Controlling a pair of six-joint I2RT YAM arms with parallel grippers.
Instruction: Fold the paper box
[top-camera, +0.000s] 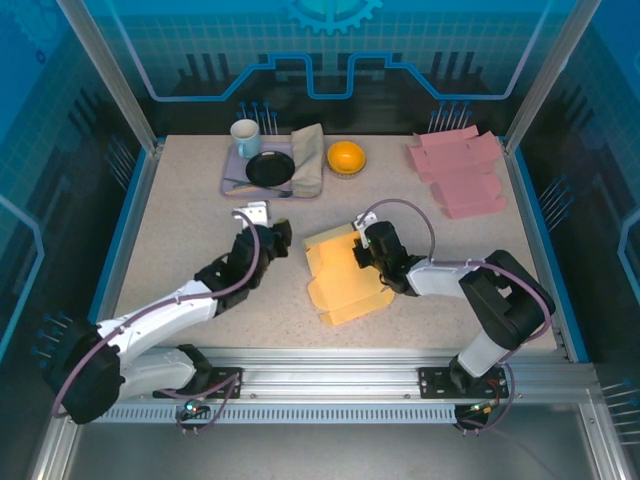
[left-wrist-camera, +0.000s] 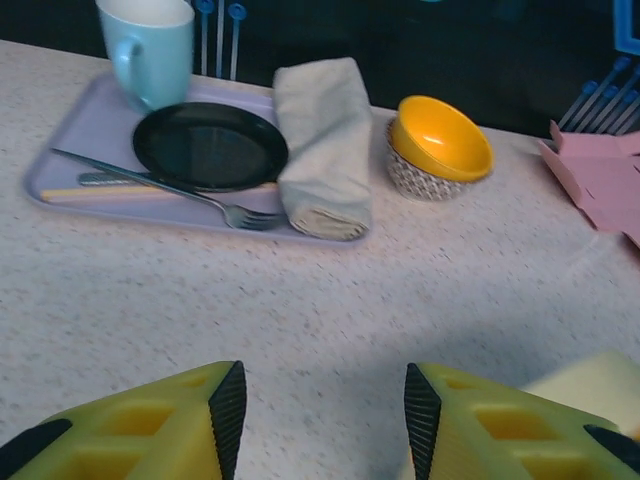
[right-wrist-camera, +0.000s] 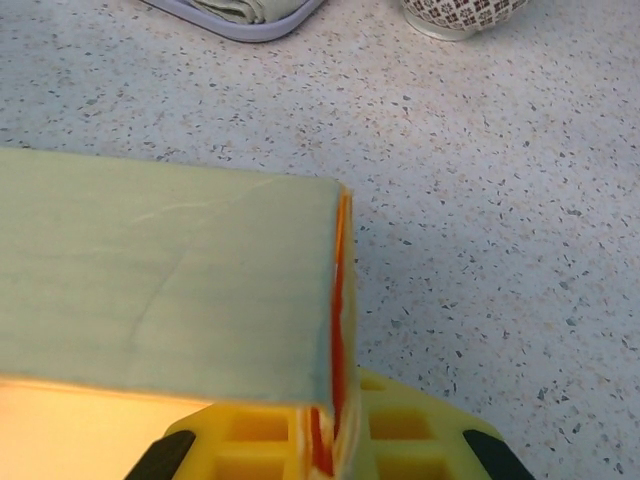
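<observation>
Speckled table (top-camera: 180, 230) holds yellow box (top-camera: 340, 285); right tool (right-wrist-camera: 325, 445) seemingly pinches it.

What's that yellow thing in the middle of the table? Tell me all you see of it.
The yellow paper box is thin card, half folded: its base lies flat on the speckled table, front middle, with some panels raised. The right gripper is shut on one upright panel's edge. The left gripper stands open beside it, apparently not touching.

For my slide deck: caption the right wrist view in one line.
Right gripper clamps the edge of a raised panel of the paper box, speckled table beyond.
</observation>
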